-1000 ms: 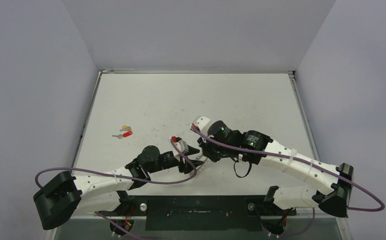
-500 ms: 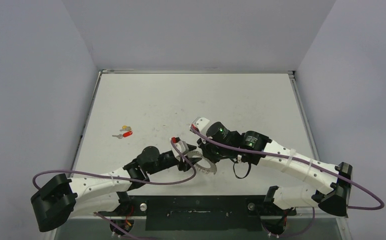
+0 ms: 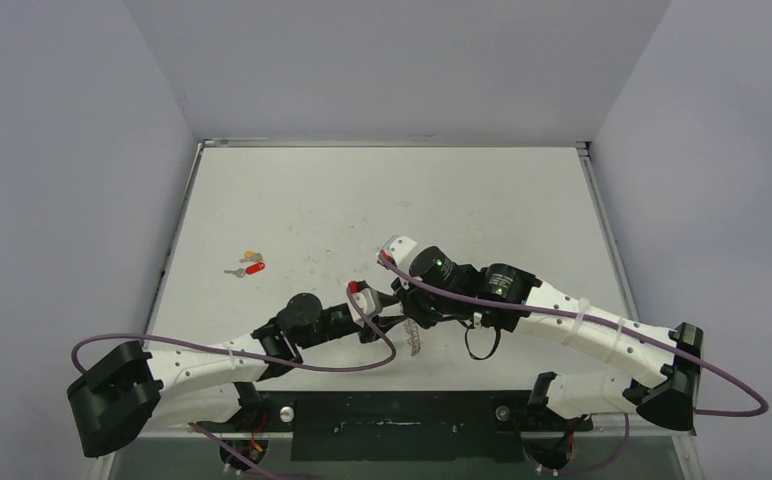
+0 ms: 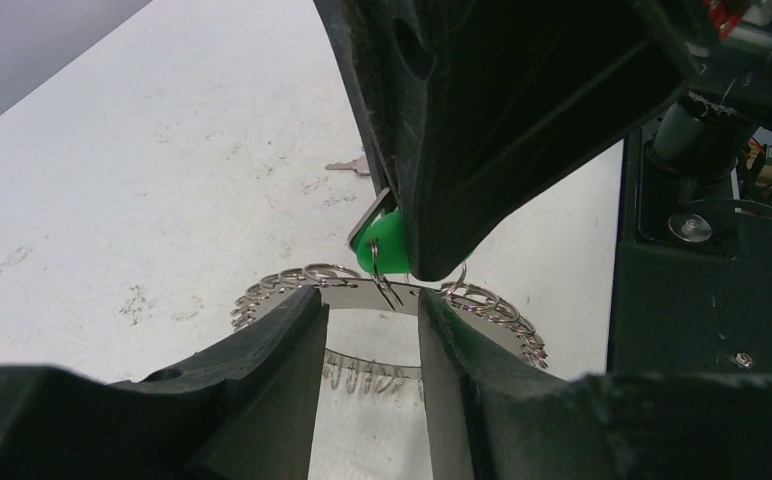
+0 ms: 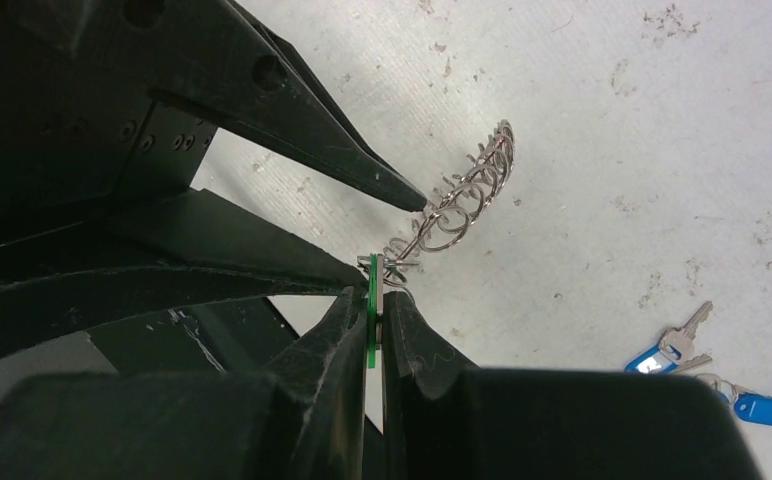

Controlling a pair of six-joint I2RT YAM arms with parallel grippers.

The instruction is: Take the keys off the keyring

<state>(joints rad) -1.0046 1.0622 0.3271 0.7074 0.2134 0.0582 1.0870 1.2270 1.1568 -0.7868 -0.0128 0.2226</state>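
Observation:
The keyring [image 4: 292,282], a flat grey ring fringed with wire loops, hangs well above the table between the grippers. It shows small and on edge from above [image 3: 417,338]. A key with a green tag [image 4: 386,246] is joined to it by a wire loop. My right gripper [image 5: 377,290] is shut on that green tag [image 5: 373,300]. My left gripper [image 4: 372,305] stands open, its fingers [image 4: 282,350] on either side of a stretch of the ring's band. In the right wrist view the left fingers [image 5: 392,190] flank the loops [image 5: 467,190].
Keys with red and yellow tags [image 3: 250,265] lie on the table to the left. Two blue-tagged keys [image 5: 652,356] lie at the right of the right wrist view. The black base plate [image 4: 702,250] borders the table's near edge close to both grippers.
The left jaws have narrowed around the ring's band. The ring lay flatter half a second ago and now hangs more on edge. The right gripper keeps its hold on the green tag.

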